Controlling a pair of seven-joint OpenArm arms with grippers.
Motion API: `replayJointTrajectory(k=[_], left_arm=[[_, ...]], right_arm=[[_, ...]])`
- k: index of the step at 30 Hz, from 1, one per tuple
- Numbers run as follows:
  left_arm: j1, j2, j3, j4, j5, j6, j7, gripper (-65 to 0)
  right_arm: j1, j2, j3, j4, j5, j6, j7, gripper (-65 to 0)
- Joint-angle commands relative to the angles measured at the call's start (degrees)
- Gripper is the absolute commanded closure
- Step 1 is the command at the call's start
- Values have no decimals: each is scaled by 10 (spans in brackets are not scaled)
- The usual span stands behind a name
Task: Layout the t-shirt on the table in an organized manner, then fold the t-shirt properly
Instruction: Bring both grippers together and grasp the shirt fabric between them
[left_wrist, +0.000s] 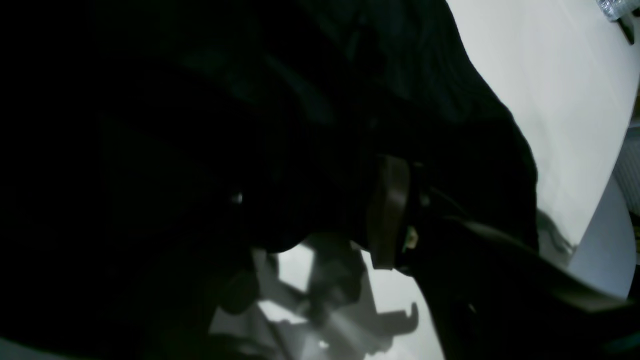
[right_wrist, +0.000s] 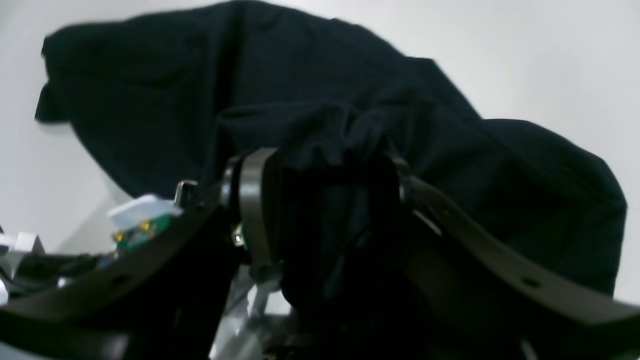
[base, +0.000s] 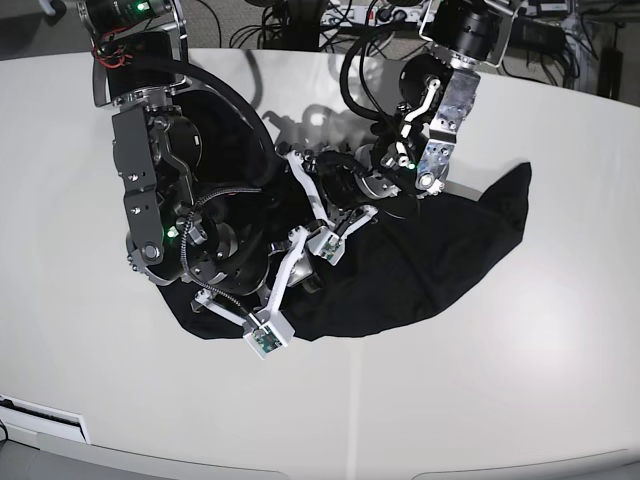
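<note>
The black t-shirt lies crumpled on the white table, with one point stretching out to the right. Both arms reach into its left part. In the right wrist view my right gripper has its fingers wide apart, and a loose bunch of t-shirt sits between them. From the base view the right gripper is at the shirt's near left edge. My left gripper stands spread just above it. Dark t-shirt covers most of the left wrist view; only one finger shows.
Cables and equipment crowd the table's far edge behind the arms. A white strip lies off the near left corner. Bare table runs to a rounded edge beside the shirt, and a grey surface shows beyond it.
</note>
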Motion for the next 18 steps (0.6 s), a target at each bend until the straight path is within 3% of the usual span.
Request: replayJointTrajectory(k=[1, 3, 4, 6, 7, 13, 18], left_arm=[[-10, 9, 0, 10, -3, -2, -16, -311], [-10, 9, 0, 10, 5, 14, -29, -274], [-10, 9, 0, 10, 10, 25, -33, -211], [-11, 9, 0, 10, 11, 34, -32, -23], [-12, 9, 0, 10, 11, 34, -27, 0], [-39, 7, 0, 16, 11, 32, 30, 0], [-38, 7, 0, 68, 46, 32, 58, 0]], right_arm=[[11, -2, -1, 16, 11, 9, 3, -308], [11, -2, -1, 26, 11, 8, -2, -308], [11, -2, -1, 33, 11, 8, -5, -308], [11, 0, -1, 49, 11, 8, -13, -308], [11, 2, -1, 57, 10, 8, -17, -308], [10, 47, -1, 71, 10, 5, -24, -308], [7, 98, -1, 72, 18, -25, -71, -308]])
